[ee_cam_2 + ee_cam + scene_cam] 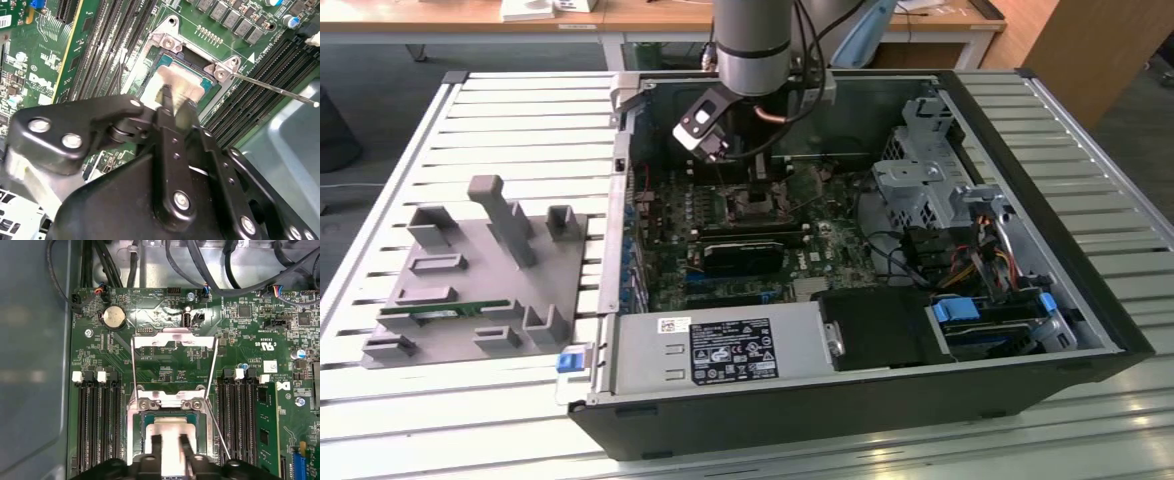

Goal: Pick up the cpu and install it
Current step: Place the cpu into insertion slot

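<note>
First wrist view: cpu (172, 426) lying flat in socket (136, 420), silver top up. Directly over socket: gripper (170, 438), fingers (156, 442) slightly parted, tips on or just above cpu top, clear of its edges. Hinged open beyond socket: retention frame (172, 337). Flanking socket: memory slots (97, 425).

Cpu (177, 80): silver-grey metal top, dull satin.
Claw (170, 441): black, matt, bright metal screws.
Socket frame (172, 402): shiny bare metal.
Board (150, 365): green, lightly glossy.
Case (854, 410): black matt outside, grey sheet metal inside.
Counter (520, 120): pale ribbed metal slats.
Tray (467, 290): grey matt plastic.
</note>
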Robot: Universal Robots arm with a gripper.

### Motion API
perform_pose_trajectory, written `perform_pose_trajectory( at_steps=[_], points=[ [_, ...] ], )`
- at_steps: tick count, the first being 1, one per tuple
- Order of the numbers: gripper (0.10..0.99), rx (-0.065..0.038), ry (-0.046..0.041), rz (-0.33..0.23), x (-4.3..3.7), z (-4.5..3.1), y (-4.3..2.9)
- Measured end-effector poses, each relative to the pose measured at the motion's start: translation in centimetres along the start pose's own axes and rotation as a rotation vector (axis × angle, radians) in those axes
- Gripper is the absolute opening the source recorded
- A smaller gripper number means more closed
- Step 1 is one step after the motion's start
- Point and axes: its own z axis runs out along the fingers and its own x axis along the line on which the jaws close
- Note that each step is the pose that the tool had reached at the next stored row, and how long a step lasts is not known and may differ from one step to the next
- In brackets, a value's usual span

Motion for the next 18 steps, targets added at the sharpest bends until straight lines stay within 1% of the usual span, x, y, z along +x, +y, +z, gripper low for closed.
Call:
perform_pose_trajectory(
  at_steps=[1,2,4,6,18],
  points=[
    [0.235,0.000,0.0000,0.000,0.00,-0.05,0.01],
    [0.235,0.000,0.0000,0.000,0.00,-0.10,0.02],
    [0.118,0.001,0.0000,0.000,0.00,-0.17,0.04],
    [0.106,0.001,0.0000,0.000,0.00,-0.27,0.05],
    [0.106,0.002,-0.0001,0.000,-0.02,-0.95,0.16]
  ],
)
